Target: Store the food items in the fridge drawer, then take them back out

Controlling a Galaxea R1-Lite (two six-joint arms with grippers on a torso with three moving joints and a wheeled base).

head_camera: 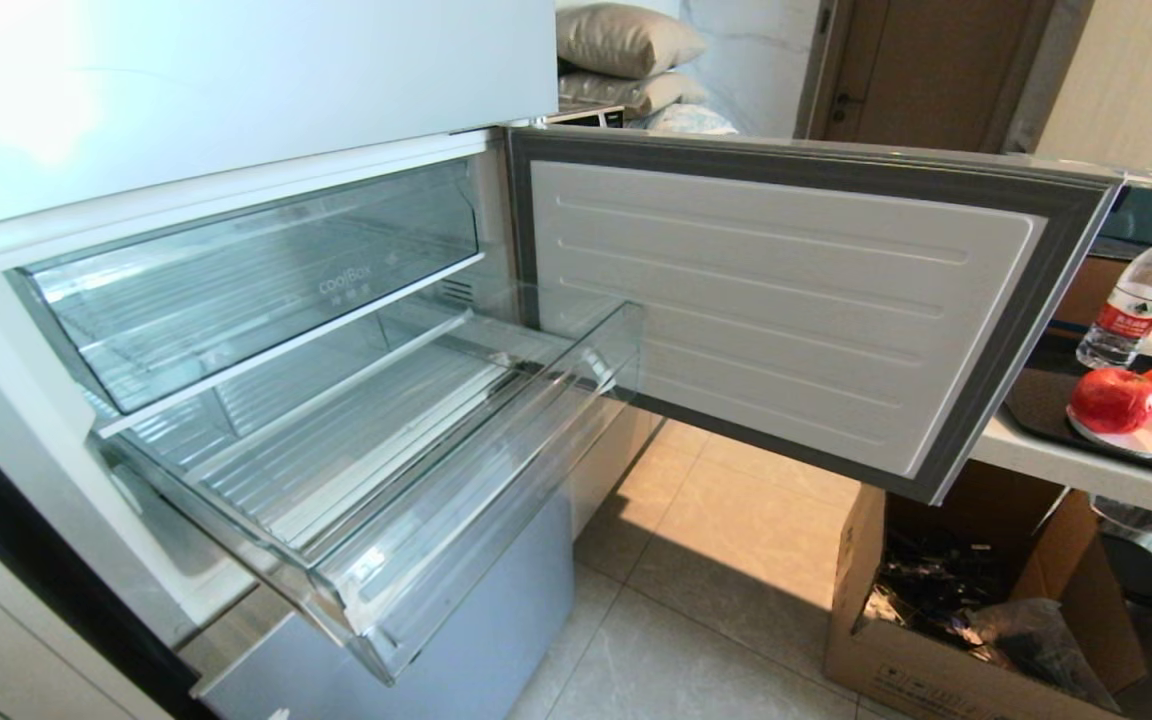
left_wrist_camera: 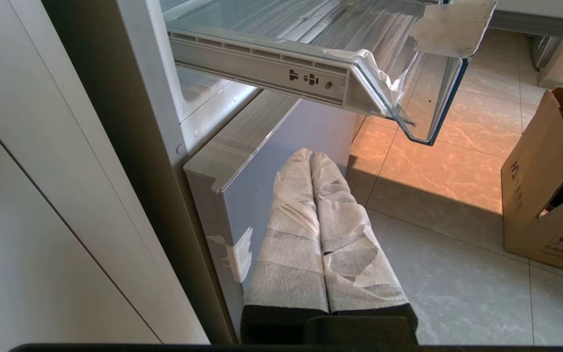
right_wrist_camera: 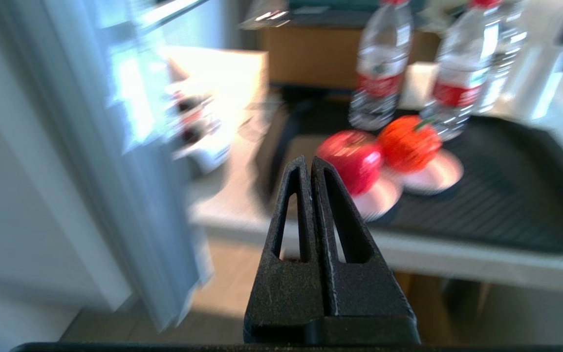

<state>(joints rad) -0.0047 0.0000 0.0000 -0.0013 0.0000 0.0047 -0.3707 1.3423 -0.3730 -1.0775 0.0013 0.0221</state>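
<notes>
Two red fruits [head_camera: 1114, 398] on white saucers [head_camera: 1126, 440] on the tabletop [head_camera: 1066, 462], right of the open door [head_camera: 786, 300]. Drawer [head_camera: 386, 480] pulled out, nothing inside. Right gripper [right_wrist_camera: 310, 164] fingers together, short of the fruits. Left gripper [left_wrist_camera: 311, 156] fingers together, low below the drawer.

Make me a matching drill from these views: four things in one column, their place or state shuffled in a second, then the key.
Things
1. fridge drawer
2. apple
3. left gripper
4. cardboard box

Place or state
A. on a white saucer on the dark tray
B. on the floor under the open fridge door
C. pulled out, nothing in it
D. shut, wrapped in white, low beside the fridge's lower panel

Pairs: 1-C, 2-A, 3-D, 4-B
</notes>
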